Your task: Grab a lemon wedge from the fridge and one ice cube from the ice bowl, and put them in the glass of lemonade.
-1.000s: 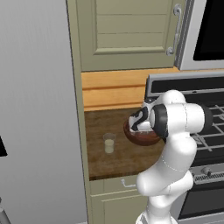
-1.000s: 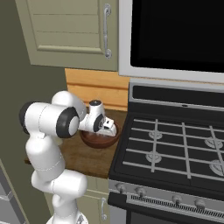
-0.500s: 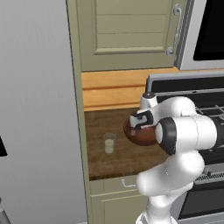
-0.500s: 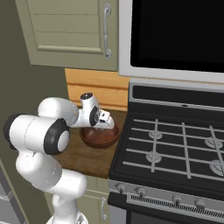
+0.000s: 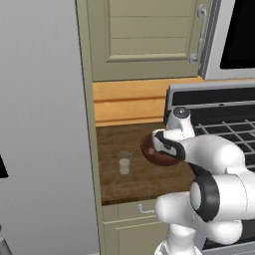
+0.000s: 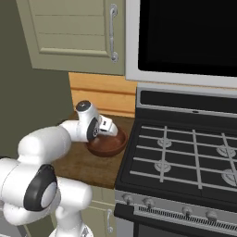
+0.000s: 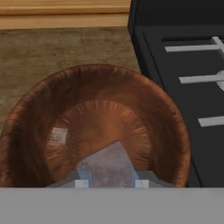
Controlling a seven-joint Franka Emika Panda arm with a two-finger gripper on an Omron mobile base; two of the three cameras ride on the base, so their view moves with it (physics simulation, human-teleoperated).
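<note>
ice bowl point(image 7: 26, 109), reddish-brown, on counter w/ cubes; glass of lemonade point(image 5: 124, 163) upright nearby.

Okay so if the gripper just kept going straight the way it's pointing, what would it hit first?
Probably the inside of the ice bowl. The gripper points down into it with an ice cube between its fingertips, so the cube would likely touch the bowl's floor first; depth is unclear.

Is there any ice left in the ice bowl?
Yes: a pale cube lies on the floor of the ice bowl.
</note>
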